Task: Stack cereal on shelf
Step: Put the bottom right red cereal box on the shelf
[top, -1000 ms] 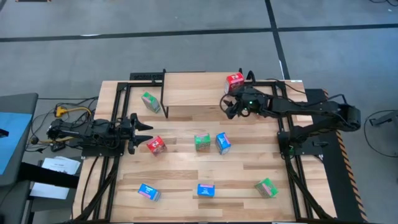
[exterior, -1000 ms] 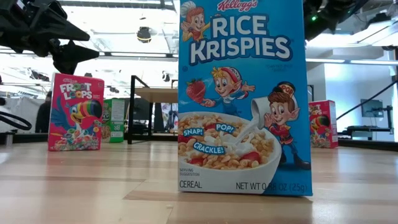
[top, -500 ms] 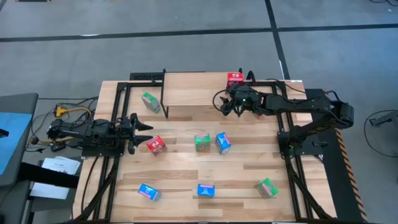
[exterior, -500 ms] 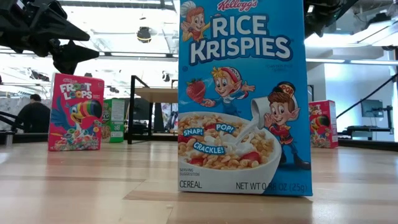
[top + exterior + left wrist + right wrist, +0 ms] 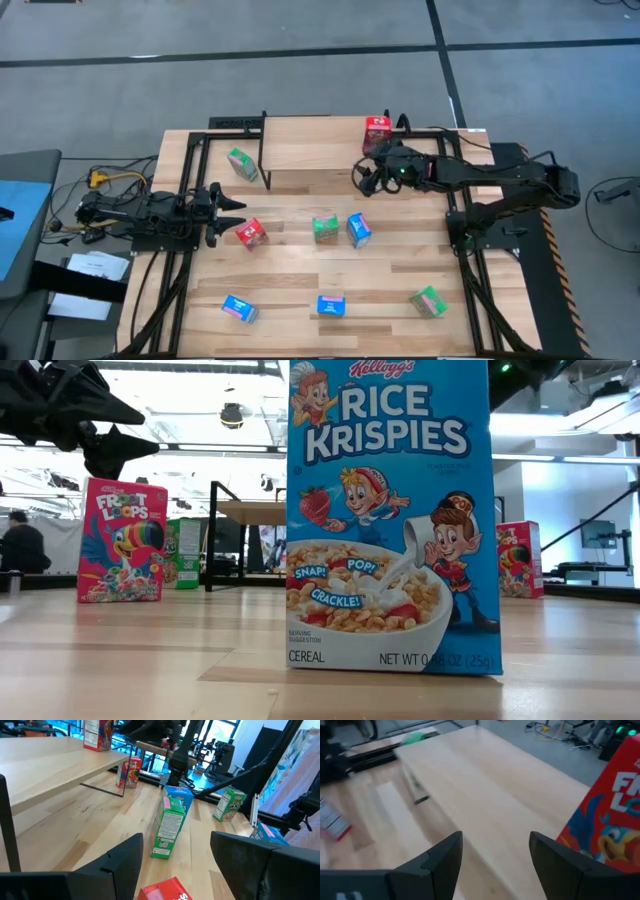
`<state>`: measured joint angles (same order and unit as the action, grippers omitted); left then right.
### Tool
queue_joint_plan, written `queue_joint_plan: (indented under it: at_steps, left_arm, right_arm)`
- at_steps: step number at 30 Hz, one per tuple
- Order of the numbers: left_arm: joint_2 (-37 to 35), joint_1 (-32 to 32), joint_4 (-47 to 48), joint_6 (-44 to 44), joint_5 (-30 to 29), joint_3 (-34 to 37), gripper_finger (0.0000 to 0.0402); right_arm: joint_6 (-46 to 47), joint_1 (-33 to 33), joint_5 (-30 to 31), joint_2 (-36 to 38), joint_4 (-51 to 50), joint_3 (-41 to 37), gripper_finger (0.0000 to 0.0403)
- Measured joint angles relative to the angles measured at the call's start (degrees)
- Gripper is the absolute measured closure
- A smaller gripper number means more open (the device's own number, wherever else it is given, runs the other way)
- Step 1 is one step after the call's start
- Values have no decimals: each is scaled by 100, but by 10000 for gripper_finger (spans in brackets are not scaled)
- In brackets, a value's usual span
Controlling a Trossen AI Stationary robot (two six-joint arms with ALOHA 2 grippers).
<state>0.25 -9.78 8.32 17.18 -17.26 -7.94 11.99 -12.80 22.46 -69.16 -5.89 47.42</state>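
Presently the right hand hangs open beside the small red printed cardboard cereal box on the light-wood shelf, and could knock it off.

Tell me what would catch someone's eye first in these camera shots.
The blue Rice Krispies box fills the low view, standing upright near the table's front edge. On the shelf at the table's back, one red Froot Loops box stands at the right end, with the open right gripper just off it. Other boxes lie scattered across the tabletop.
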Motion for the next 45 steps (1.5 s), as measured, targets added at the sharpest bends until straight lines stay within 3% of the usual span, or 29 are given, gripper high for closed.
queue_joint_plan:
  at_steps: [13,29,45]
  left_arm:
    - [2,0,0,2,0,0,180]
    - [0,2,2,-20,-2,0,180]
    - [0,2,1,-312,-9,0,180]
  right_arm:
    - [-347,-396,37,135,-934,0,147]
    - [-665,-1014,22,137,-838,0,147]
    - [-306,-1033,153,-64,-649,-5,147]
